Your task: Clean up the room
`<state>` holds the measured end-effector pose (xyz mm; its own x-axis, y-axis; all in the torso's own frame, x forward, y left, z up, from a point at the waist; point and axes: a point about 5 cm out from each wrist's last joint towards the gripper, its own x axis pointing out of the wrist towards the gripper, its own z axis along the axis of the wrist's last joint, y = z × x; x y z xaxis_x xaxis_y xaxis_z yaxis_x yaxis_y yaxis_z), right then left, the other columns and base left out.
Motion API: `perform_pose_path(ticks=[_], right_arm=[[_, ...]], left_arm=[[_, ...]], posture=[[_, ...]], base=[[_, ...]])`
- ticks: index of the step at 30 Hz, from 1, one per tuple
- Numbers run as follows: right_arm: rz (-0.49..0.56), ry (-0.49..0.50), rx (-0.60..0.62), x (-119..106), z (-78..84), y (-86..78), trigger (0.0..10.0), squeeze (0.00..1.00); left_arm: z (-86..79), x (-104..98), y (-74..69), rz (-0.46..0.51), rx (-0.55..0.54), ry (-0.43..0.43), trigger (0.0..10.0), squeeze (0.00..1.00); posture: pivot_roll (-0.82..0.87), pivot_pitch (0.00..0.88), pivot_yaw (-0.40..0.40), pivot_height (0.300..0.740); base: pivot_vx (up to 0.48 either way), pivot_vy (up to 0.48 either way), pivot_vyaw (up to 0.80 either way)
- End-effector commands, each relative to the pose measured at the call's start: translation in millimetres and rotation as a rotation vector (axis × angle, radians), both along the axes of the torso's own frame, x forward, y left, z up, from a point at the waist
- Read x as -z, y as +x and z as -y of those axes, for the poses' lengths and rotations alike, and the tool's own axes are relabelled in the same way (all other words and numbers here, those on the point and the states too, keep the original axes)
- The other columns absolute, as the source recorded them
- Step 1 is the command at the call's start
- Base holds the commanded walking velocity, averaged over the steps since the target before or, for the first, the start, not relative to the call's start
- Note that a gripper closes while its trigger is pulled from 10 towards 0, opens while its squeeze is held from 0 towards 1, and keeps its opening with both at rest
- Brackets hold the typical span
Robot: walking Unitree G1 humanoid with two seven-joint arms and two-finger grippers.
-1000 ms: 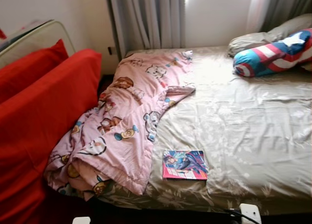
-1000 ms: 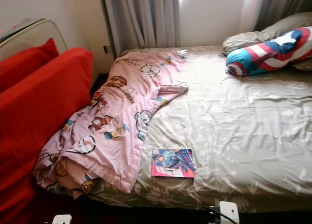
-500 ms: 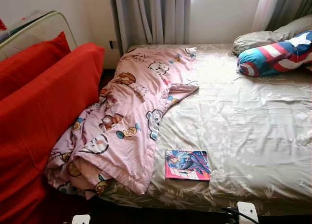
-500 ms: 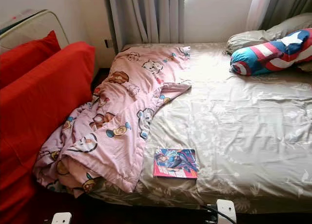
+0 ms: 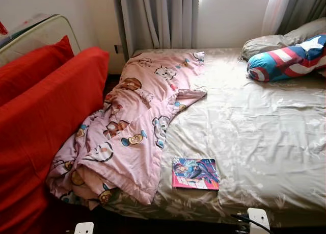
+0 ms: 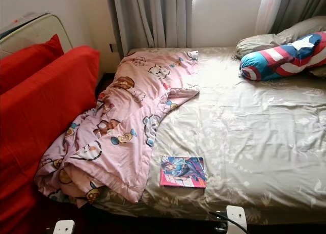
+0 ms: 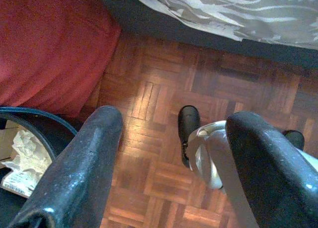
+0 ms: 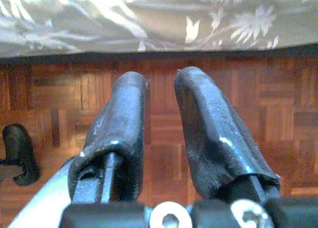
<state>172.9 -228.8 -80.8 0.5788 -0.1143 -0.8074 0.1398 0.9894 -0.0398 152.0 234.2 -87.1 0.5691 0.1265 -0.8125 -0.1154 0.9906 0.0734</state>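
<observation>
A crumpled pink cartoon-print blanket [image 5: 130,132] lies along the left side of the bed [image 5: 254,127] and hangs over its near corner. A colourful comic book [image 5: 195,173] lies flat on the beige sheet near the bed's front edge, just right of the blanket. A shield-patterned blue, red and white pillow [image 5: 288,58] rests at the far right against a grey pillow [image 5: 275,40]. Both arms hang low beside me. My left gripper [image 7: 174,123] is open above the parquet floor. My right gripper [image 8: 161,79] is shut with nothing in it, over the floor by the bed's edge.
A red sofa with red cushions [image 5: 46,106] stands close along the bed's left side, leaving a narrow gap. Grey curtains [image 5: 158,17] hang behind the bed. A dark bin holding crumpled paper [image 7: 20,148] sits on the floor beside the red fabric, near my left gripper.
The whole picture has shifted slightly as my head moved. Blanket, book and pillows lie where they were.
</observation>
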Motion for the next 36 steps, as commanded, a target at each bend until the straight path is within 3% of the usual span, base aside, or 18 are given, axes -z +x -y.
perform_pose_path(ticks=[1, 19, 26, 36], right_arm=[[0.007, 0.001, -0.009, -2.6, -0.8, 6.4, 10.0, 0.00], [0.053, -0.015, -0.065, -12.8, 3.4, 24.0, 10.0, 0.00], [0.098, -0.020, -0.086, -19.0, 4.1, 33.7, 10.0, 0.00], [0.236, 0.022, -0.129, -30.9, -4.3, 51.1, 10.0, 0.00]], left_arm=[[-0.6, -1.2, 3.6, 0.000, -0.011, 0.005, 10.0, 0.00], [5.2, -5.8, 18.8, 0.026, -0.021, 0.007, 10.0, 0.00], [7.7, -9.4, 27.3, 0.063, -0.037, -0.004, 10.0, 0.00], [0.6, -22.2, 42.6, 0.215, -0.092, -0.008, 10.0, 0.00]], posture=[[-0.11, 0.000, 0.015, 0.740], [-0.08, 0.000, -0.013, 0.740], [-0.06, 0.000, -0.029, 0.740], [-0.05, 0.000, -0.002, 0.740]], base=[[0.255, 0.000, 0.00], [0.255, 0.000, 0.00], [0.000, 0.000, 0.00], [0.000, 0.000, 0.00]])
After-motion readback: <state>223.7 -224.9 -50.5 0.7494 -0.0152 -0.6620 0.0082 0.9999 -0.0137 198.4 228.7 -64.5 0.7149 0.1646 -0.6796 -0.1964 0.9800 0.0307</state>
